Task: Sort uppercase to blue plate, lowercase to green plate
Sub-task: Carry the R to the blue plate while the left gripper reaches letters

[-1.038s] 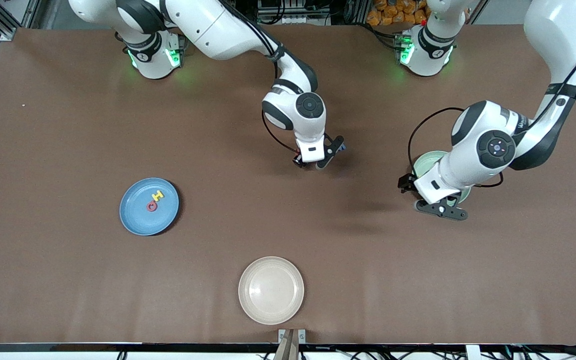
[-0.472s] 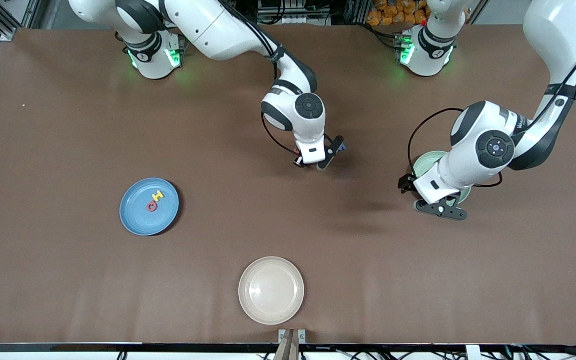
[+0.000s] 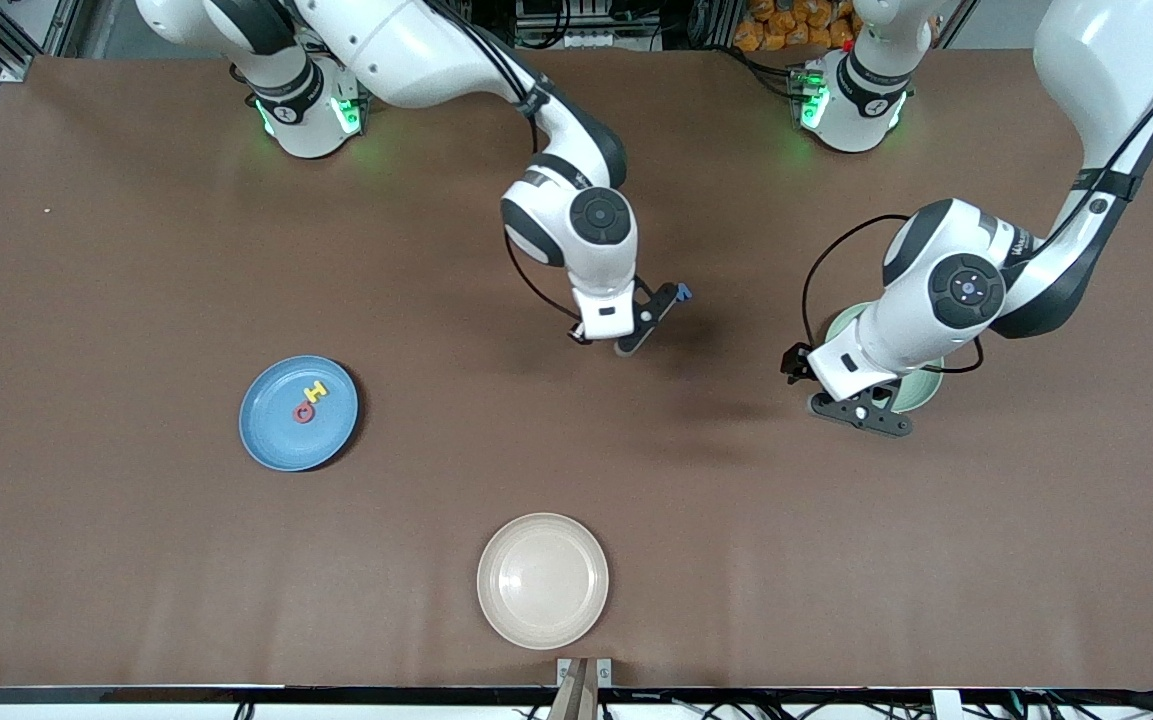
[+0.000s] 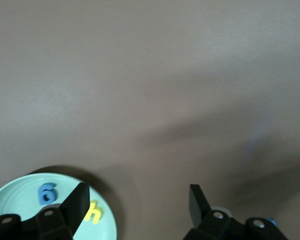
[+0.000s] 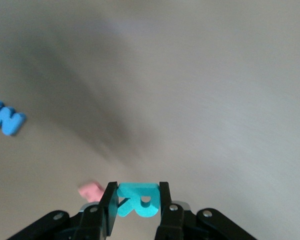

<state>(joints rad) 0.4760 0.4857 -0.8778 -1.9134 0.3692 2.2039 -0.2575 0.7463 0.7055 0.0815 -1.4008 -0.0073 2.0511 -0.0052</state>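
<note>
While the right gripper (image 5: 135, 200) clamps the teal R (image 5: 138, 199), the left gripper (image 4: 139, 200) hangs parted over the green plate (image 4: 20, 197) edge.

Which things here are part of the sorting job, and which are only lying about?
Part of the job:
- blue plate with yellow H and red O
- green plate with blue g and yellow h
- teal R, held in the right gripper
- blue W, on the table
- left gripper, open beside the green plate

Lying about:
- beige plate
</note>
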